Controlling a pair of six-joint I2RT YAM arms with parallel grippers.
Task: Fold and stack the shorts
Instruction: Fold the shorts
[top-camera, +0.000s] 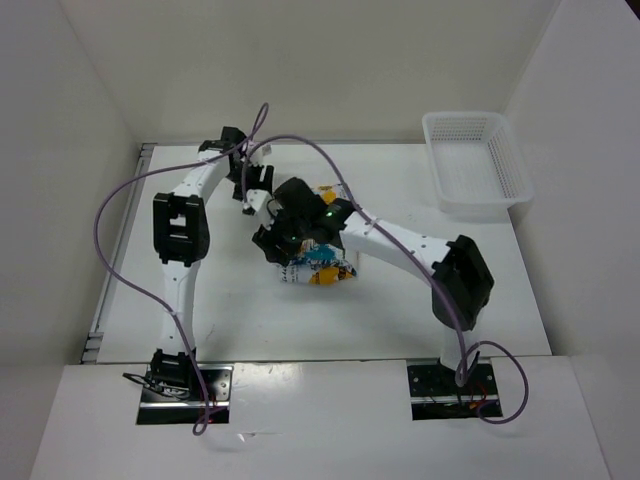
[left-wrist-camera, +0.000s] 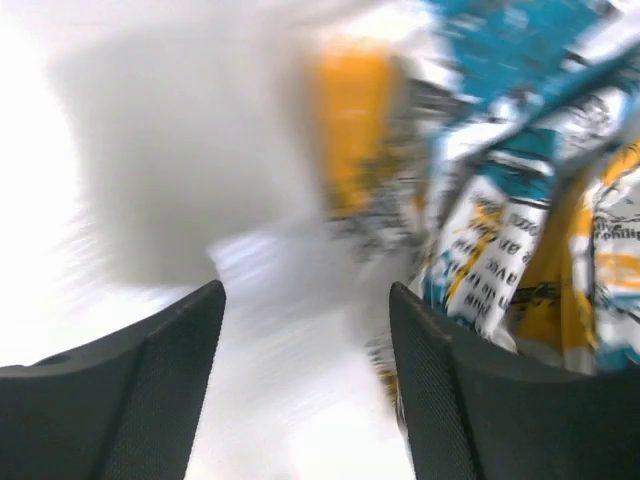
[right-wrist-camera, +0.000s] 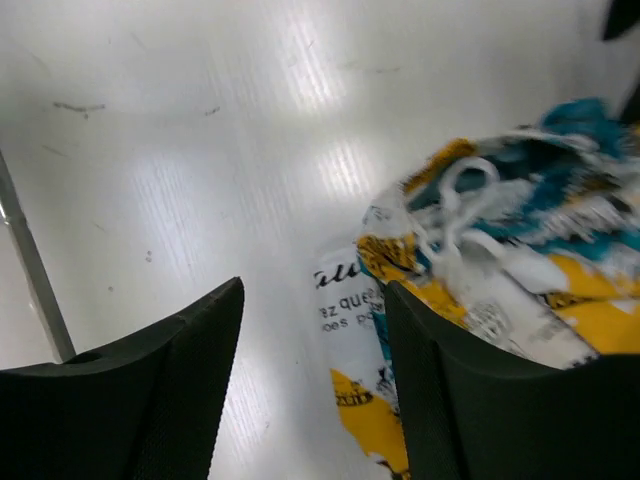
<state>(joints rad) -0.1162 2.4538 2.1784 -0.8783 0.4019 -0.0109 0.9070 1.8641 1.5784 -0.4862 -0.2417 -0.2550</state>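
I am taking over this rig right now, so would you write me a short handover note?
Left gripper: open, holding nothing, cloth just beside it.
Right gripper: open, holding nothing, cloth just beside it.
White cloth shorts with teal, yellow-orange and black print: bunched mid-table, partly hidden under the right wrist.
White plastic mesh basket: far right corner, apart from the shorts.
Done: no neat fold visible.
Left: fold, then stack.

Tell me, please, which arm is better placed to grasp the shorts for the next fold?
Probably the right. The right gripper is open, with the edge of the shorts and a white drawstring right beside one finger. The left gripper is open beside cloth too, but its view is blurred.
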